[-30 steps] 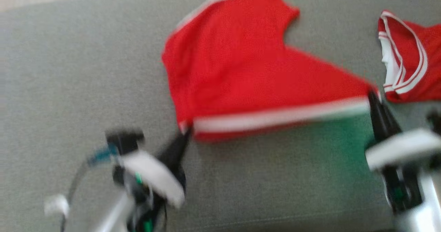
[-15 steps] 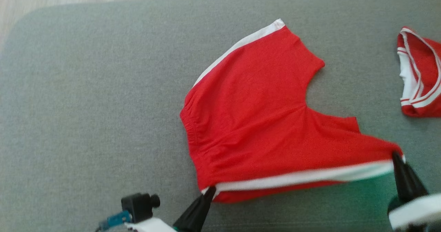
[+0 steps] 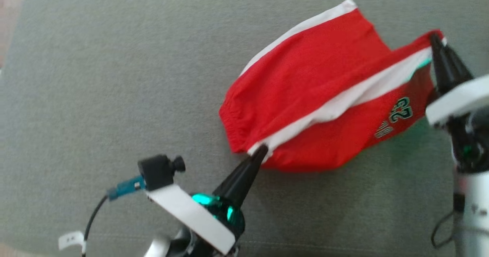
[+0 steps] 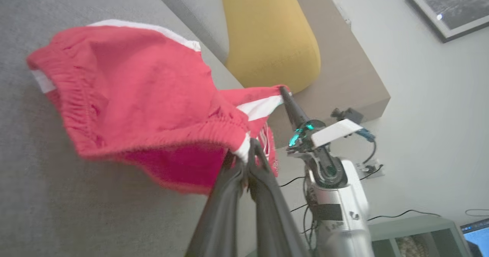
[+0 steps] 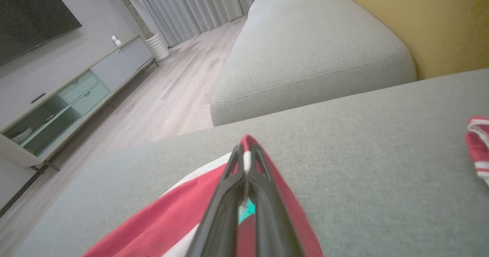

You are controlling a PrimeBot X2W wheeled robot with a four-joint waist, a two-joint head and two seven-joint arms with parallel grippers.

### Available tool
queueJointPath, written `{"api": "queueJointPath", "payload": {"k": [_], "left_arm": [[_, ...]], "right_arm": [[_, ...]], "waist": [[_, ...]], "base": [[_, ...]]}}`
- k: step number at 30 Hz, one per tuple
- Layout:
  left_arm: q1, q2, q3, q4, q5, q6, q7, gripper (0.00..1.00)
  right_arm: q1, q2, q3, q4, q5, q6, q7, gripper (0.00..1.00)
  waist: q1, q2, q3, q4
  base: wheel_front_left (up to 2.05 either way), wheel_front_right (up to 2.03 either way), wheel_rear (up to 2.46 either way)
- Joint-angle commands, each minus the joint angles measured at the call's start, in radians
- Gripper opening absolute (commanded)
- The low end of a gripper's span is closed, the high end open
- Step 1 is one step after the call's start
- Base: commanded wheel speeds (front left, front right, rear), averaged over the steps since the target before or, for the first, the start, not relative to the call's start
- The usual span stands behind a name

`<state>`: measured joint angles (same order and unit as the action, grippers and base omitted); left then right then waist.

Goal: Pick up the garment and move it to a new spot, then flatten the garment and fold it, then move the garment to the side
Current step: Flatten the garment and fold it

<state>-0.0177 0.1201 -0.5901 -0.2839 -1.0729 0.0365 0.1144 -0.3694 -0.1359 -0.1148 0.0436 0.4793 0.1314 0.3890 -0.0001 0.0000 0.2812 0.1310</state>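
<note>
The garment (image 3: 309, 77) is a pair of red shorts with white side stripes and a printed number, lying on the grey sofa seat (image 3: 95, 77). One half is lifted and turned over the other. My left gripper (image 3: 260, 150) is shut on the waistband corner at the near edge. My right gripper (image 3: 433, 39) is shut on the leg hem corner, held up at the far right. In the left wrist view the waistband (image 4: 153, 138) hangs from my left gripper (image 4: 246, 146), raised off the cushion. The right wrist view has the right gripper (image 5: 246, 154) pinching the red and white hem (image 5: 248, 161).
A second red and white piece of clothing (image 5: 479, 142) lies on the seat to the right. A yellow cushion (image 4: 267, 31) leans against the backrest. Another grey sofa section (image 5: 313, 47) lies beyond, with wooden floor (image 5: 179, 89) and a low cabinet (image 5: 68, 96) past it.
Both grippers have carried the near striped edge of the garment up and away from me, turning the printed side up. The head camera has also shifted, so the second red piece has left its view.
</note>
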Motion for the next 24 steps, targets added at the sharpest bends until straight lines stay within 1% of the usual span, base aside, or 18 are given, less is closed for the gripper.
{"api": "queueJointPath", "payload": {"k": [1,5,6,10,13,17,24], "left_arm": [[-0.057,-0.022,0.042,-0.045,-0.032,0.007,0.009,0.00],[-0.123,-0.037,0.079,-0.006,-0.054,0.032,0.007,0.00],[-0.123,-0.037,0.079,-0.006,-0.054,0.032,0.007,0.00],[-0.197,-0.052,0.112,0.087,-0.066,0.057,-0.020,0.00],[-0.255,-0.059,0.119,0.154,-0.079,0.059,-0.029,0.00],[-0.320,-0.063,0.110,0.254,-0.077,0.049,-0.041,0.00],[-0.400,-0.068,0.087,0.370,-0.082,0.046,-0.071,0.00]], "right_arm": [[-0.083,-0.020,0.022,0.014,-0.012,-0.001,0.011,0.00],[-0.208,-0.040,0.039,0.133,-0.023,-0.001,0.032,0.00],[-0.208,-0.040,0.039,0.133,-0.023,-0.001,0.032,0.00],[-0.306,-0.053,0.060,0.246,-0.024,-0.001,0.022,0.00],[-0.373,-0.058,0.074,0.328,-0.039,-0.001,0.006,0.00],[-0.427,-0.068,0.105,0.425,-0.048,-0.001,-0.022,0.00],[-0.498,-0.073,0.152,0.532,-0.031,-0.001,-0.088,0.00]], "waist": [[0.0001,0.0000,0.023,0.030],[0.0001,0.0000,0.051,0.052],[0.0001,0.0000,0.051,0.052],[0.0001,0.0000,0.070,0.068],[0.0001,0.0000,0.096,0.075],[0.0001,0.0000,0.106,0.090],[0.0001,0.0000,0.133,0.106]], "base": [[0.00,0.00,0.00],[0.00,0.00,0.00],[0.00,0.00,0.00],[0.00,0.00,0.00],[0.00,0.00,0.00],[0.00,0.00,0.00],[0.00,0.00,0.00]]}}
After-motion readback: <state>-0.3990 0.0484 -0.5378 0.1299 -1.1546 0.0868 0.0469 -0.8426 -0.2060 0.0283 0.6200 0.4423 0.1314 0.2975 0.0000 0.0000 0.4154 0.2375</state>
